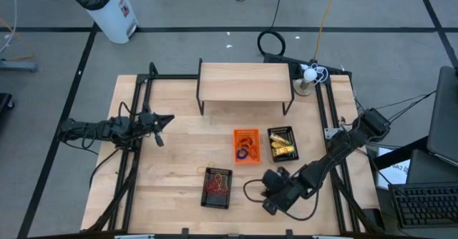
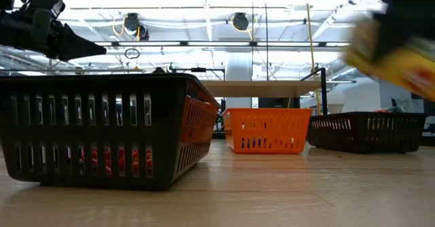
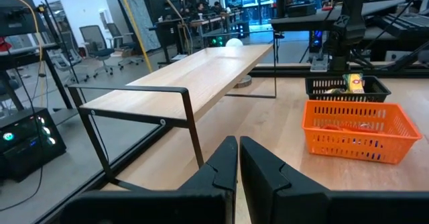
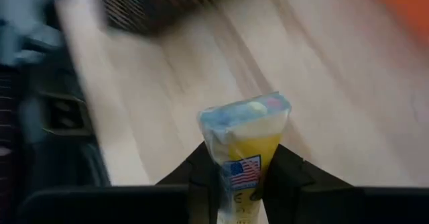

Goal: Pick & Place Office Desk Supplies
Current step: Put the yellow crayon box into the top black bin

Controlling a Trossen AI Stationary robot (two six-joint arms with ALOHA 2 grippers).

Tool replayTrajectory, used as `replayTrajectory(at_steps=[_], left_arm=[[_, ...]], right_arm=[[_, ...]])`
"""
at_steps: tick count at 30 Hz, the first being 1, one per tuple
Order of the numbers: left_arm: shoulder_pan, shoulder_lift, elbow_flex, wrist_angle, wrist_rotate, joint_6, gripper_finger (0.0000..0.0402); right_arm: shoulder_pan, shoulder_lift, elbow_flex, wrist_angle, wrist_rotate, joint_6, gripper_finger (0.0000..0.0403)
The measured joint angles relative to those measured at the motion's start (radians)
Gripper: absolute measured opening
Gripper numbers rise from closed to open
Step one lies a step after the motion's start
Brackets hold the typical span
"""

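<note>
Gripping a yellow packet (image 4: 244, 150), your right hand (image 4: 238, 184) is clamped on it above the tabletop (image 1: 179, 146), just beside the black basket (image 1: 217, 187) at the front. Your left hand (image 3: 238, 163) waits pressed together near the tabletop's left edge.

Yellow packet (image 4: 244, 153): lower end hidden btwn right gripper (image 4: 234, 184) fingers, label print illegible. Low view: packet (image 2: 394, 54) blurred, cut off at edge. Black basket (image 2: 102, 128) contents indistinct.
</note>
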Motion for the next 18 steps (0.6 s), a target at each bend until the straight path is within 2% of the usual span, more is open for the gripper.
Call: replayTrajectory(at_steps=[6, 11, 15, 18], left_arm=[[0.000, 0.000, 0.000, 0.008, 0.000, 0.001, 0.0021], [0.000, 0.000, 0.000, 0.019, 0.000, -0.015, 0.0021], [0.000, 0.000, 0.000, 0.019, 0.000, -0.021, 0.0021], [0.000, 0.000, 0.000, 0.018, 0.001, -0.025, 0.0021]], right_arm=[[-0.088, -0.100, 0.000, 0.233, 0.032, -0.475, 0.0063], [-0.204, -0.263, 0.001, 0.277, 0.034, -0.826, 0.0075], [-0.306, -0.423, -0.021, 0.285, 0.029, -1.034, 0.0062], [-0.366, -0.560, -0.111, 0.356, 0.028, -1.124, 0.0062]])
